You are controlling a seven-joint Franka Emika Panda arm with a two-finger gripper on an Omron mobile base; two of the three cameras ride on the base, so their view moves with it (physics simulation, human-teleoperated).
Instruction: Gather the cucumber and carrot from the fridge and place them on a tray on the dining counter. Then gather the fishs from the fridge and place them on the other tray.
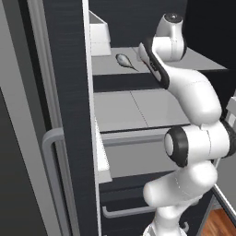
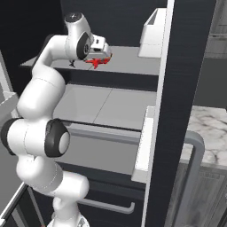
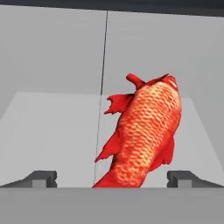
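Claw first: my gripper (image 3: 112,179) stands wide open, holding nothing. In the hand view I see its two dark fingertips (image 3: 41,178) far apart at the bottom, with the red-orange fish (image 3: 144,135) lying lengthwise in the gap between them. I cannot tell from that view whether either tip touches the fish; both look clear of its body. The fish lies on the light grey upper shelf (image 3: 52,131), scales and spiky fins plain to see, one end toward the claw and the other toward the back wall.

From the right base view I see the hand (image 2: 101,49) low over the same shelf, with a bit of the red fish showing just beneath it. The white arm (image 2: 42,102) rises from the lower left and bends in toward the fridge (image 2: 186,66).

In the left base view the silver-grey fish (image 1: 123,60) lies on the upper shelf too, left of the arm's wrist and apart from it. A pale box-like bin (image 1: 99,36) sits further left on that level, against the open door's edge. Below come a second grey shelf (image 1: 133,108) and a drawer with a grey bar handle (image 1: 124,212).

On the far right of the right base view I see a patch of the marble dining counter (image 2: 208,128).
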